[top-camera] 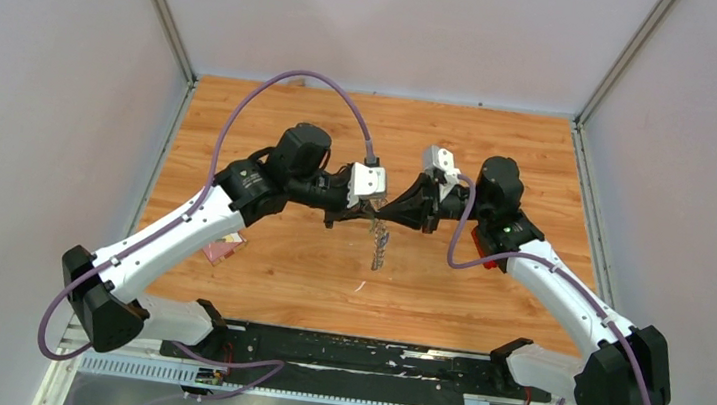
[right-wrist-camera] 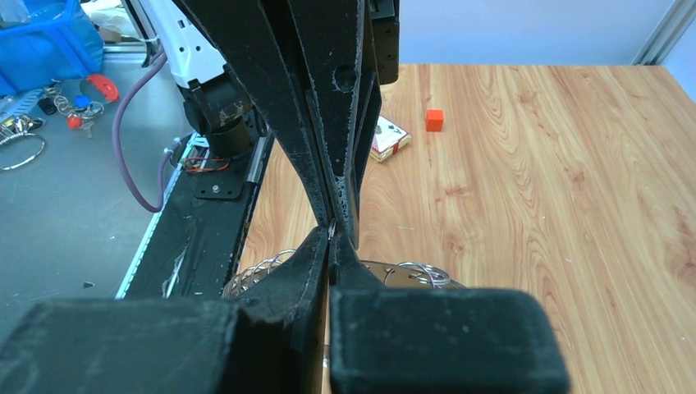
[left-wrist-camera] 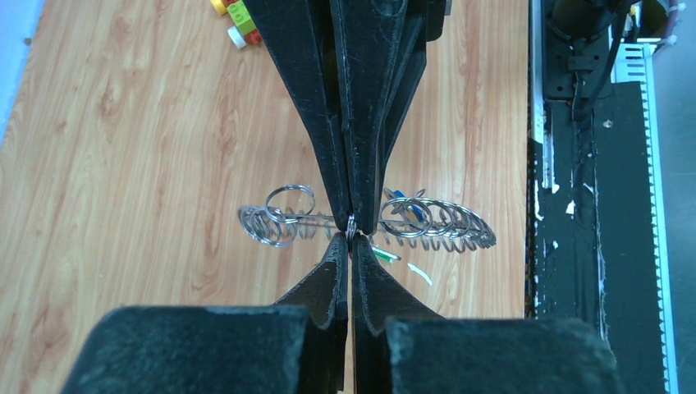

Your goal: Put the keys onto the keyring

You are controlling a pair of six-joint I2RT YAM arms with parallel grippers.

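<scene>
left gripper (left-wrist-camera: 350, 248) is squeezed tight on the thin metal of the keyring (left-wrist-camera: 431, 223). the right gripper (right-wrist-camera: 330, 246) comes in from the opposite side, tip to tip with it, and it's pressed together on the same spot of the ring.

so the keyring is up in the air over the middle of the counter (left-wrist-camera: 123, 164), pinched between the two. from the left wrist you see it edge-on, with its bunch of silver loops fanned out to both sides of the pinch point. from the top camera it dangles below where the tips meet.

the blue key (left-wrist-camera: 400, 197) shows as a bit of blue tucked in among the loops just right of the fingers, can't tell if it's actually threaded on. the green key (left-wrist-camera: 383, 255) is a small green bit just under the ring, beside a white sliver (left-wrist-camera: 418, 273). can't tell if it's hanging or lying on the wood.

further out there are a few toy bricks (left-wrist-camera: 238, 16) at the top edge of the left wrist view. in the right wrist view a small red cube (right-wrist-camera: 434, 120) and a card box (right-wrist-camera: 387, 138) sit near each other on the counter, well apart from the ring.
</scene>
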